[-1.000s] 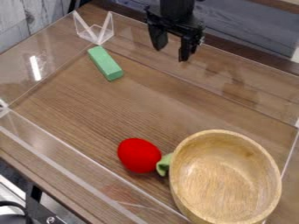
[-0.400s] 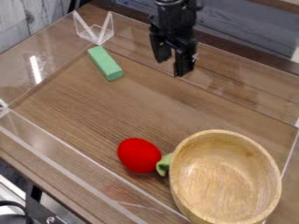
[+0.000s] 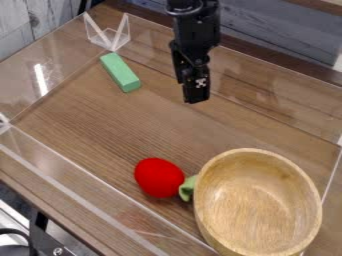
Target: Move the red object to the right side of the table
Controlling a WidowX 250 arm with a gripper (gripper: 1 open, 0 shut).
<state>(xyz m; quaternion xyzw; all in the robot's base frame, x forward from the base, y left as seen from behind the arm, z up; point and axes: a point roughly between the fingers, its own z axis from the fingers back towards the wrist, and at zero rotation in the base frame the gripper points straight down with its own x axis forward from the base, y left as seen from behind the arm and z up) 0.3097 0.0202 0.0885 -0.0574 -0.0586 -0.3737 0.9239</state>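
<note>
The red object, a small round toy fruit with a light-green stem, lies on the wood-grain table near the front, touching the left rim of the wooden bowl. My gripper hangs above the table's middle at the back, pointing down, well apart from the red object. Its black fingers stand nearly in line with the camera, so the gap between them hardly shows. Nothing is held in them.
A green rectangular block lies at the back left. Low clear acrylic walls edge the table on all sides. A clear folded piece stands at the back left corner.
The gripper has come toward the front and slightly left, and its fingers have rolled from side by side to nearly in line with the camera. The red object, bowl and block have not moved.
</note>
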